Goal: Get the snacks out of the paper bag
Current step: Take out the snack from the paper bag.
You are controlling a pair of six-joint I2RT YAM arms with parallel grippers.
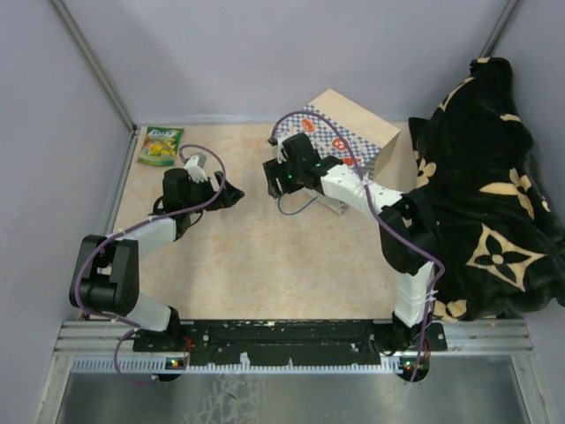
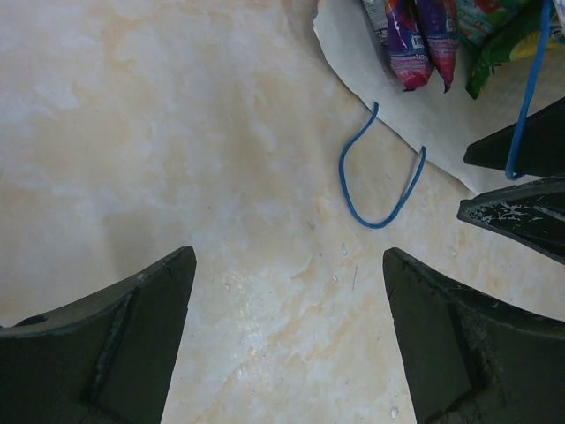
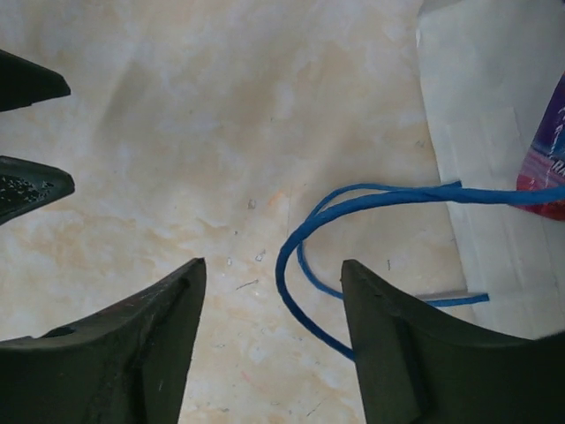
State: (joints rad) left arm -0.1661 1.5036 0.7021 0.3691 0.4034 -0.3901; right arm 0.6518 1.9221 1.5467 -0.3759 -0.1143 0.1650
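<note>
The left gripper [image 2: 289, 256] hangs over the bare table [image 1: 265, 256] with its jaws wide apart and nothing between them. Ahead of these jaws and a little to their right, one blue cord handle [image 2: 380, 225] lies in a loop on the table. Beyond it is the open mouth of the paper bag [image 2: 388, 97], which lies on its side. Snacks show inside the mouth: two purple packets [image 2: 410, 44] and a green packet [image 2: 494, 44] beside them.

The right gripper [image 3: 272, 263] faces the left one, and its jaws are also apart. A second blue cord [image 3: 380, 201] curves in between them, closer to the right finger [image 3: 424, 353]; the pictures do not show whether it touches the finger. The bag's pale paper lies just beyond that finger.

One green snack [image 1: 161, 146] lies outside the bag, well apart from both pairs of jaws, in the table's far left corner. A black-and-tan blanket [image 1: 494, 203] is heaped to the right of the right arm.
</note>
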